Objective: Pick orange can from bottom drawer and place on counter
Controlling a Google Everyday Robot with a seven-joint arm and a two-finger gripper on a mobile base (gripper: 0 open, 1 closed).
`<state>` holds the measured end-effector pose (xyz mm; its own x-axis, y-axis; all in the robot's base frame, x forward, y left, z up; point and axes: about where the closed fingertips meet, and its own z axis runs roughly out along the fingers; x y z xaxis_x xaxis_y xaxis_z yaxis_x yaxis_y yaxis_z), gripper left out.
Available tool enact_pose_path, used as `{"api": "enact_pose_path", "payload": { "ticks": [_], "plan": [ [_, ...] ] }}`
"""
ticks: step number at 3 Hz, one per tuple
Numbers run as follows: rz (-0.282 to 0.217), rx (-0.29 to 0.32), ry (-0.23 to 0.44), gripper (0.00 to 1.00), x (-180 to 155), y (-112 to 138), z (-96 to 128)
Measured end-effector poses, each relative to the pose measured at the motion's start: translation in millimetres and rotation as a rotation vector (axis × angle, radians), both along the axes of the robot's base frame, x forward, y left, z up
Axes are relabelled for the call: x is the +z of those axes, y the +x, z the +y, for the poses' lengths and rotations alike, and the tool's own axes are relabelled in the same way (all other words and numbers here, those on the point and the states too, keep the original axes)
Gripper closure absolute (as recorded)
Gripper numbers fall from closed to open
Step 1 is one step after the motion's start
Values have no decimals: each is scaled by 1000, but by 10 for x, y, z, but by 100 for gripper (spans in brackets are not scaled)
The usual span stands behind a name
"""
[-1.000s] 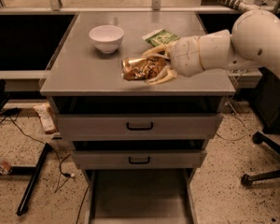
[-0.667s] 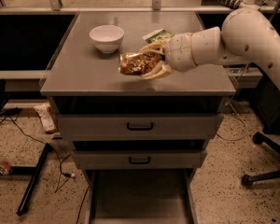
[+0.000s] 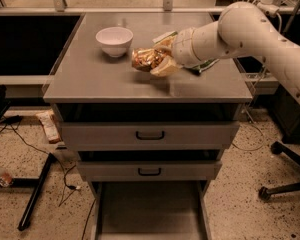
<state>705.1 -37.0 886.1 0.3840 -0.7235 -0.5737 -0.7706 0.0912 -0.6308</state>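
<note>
The claw [image 3: 161, 64], upper centre over the worktop [image 3: 100, 81], grips the can [image 3: 144, 59] by its side; the can looks light, thin-walled and easily dented.

Views: 1 | Station: high, in front of the cabinet, facing its drawer fronts, tilted down | Range: medium; counter [image 3: 90, 79] shown from left edge to right edge, bottom drawer [image 3: 150, 211] at frame base | Gripper [image 3: 157, 62]: over counter's middle, toward right edge, clasping orange can [image 3: 145, 59]
</note>
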Motion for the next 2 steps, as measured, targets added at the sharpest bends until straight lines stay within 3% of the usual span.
{"api": "enact_pose_path", "payload": {
  "ticks": [1,2],
  "plan": [
    [91,-99,22,100,-111,181,-62],
    [107,-108,33,81,-127,174,-50]
  ]
}}
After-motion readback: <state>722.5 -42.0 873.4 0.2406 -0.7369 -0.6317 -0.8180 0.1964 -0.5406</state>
